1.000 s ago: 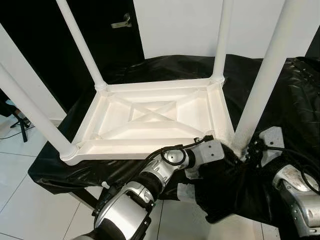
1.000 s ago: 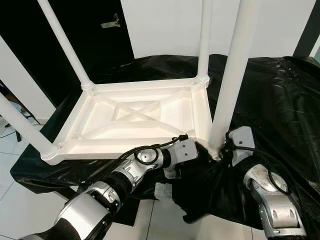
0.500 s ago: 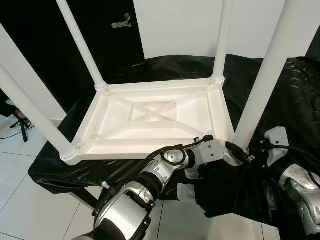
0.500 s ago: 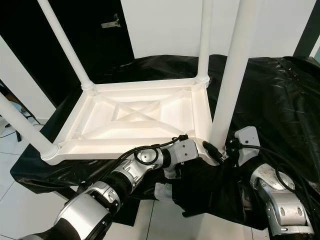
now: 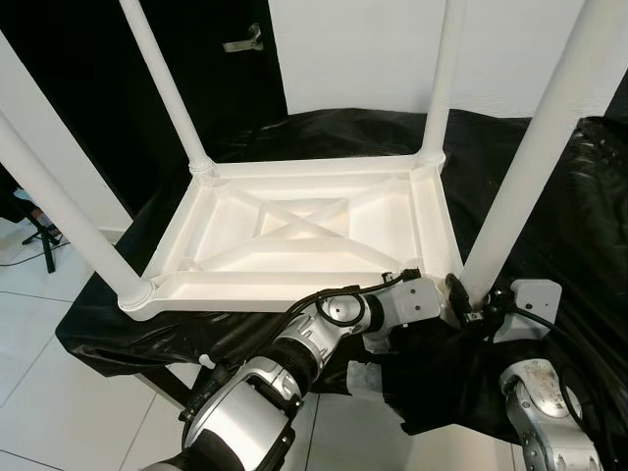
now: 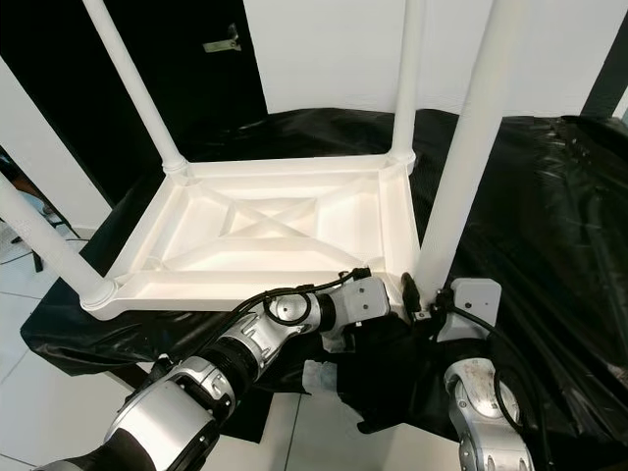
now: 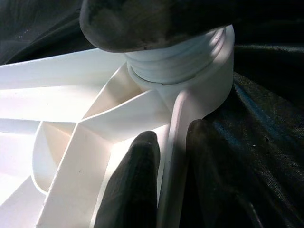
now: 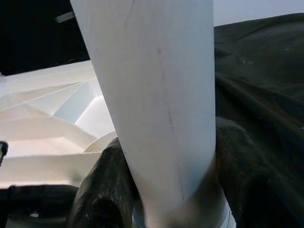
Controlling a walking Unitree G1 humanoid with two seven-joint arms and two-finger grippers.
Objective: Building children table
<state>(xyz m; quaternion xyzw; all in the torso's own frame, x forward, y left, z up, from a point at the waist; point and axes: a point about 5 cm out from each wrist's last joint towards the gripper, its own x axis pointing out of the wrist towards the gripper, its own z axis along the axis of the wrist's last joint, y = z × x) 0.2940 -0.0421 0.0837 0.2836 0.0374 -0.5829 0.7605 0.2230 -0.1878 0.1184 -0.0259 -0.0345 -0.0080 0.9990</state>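
The white children's table (image 5: pixel 294 221) lies upside down on a surface covered by a black sheet, with all its legs pointing up. My left gripper (image 7: pixel 171 183) is shut on the near rim of the tabletop, one finger (image 7: pixel 135 190) inside the rim and the other outside, beside the socket of the near right leg (image 5: pixel 530 167). My right gripper (image 8: pixel 166 190) is at the base of that leg (image 8: pixel 156 95), a black finger (image 8: pixel 102 190) pressed against each side. In the head views both grippers meet at this corner (image 5: pixel 461 294).
The black sheet (image 5: pixel 549 226) hangs over the surface's front edge. White tiled floor (image 5: pixel 59 392) lies to the left and in front. A dark door with a handle (image 5: pixel 242 43) stands at the back left beside a white wall, and a tripod foot (image 5: pixel 39 245) is at far left.
Half a second ago my right gripper was already at the base of the near right leg; now it is still there. The left gripper has held still.
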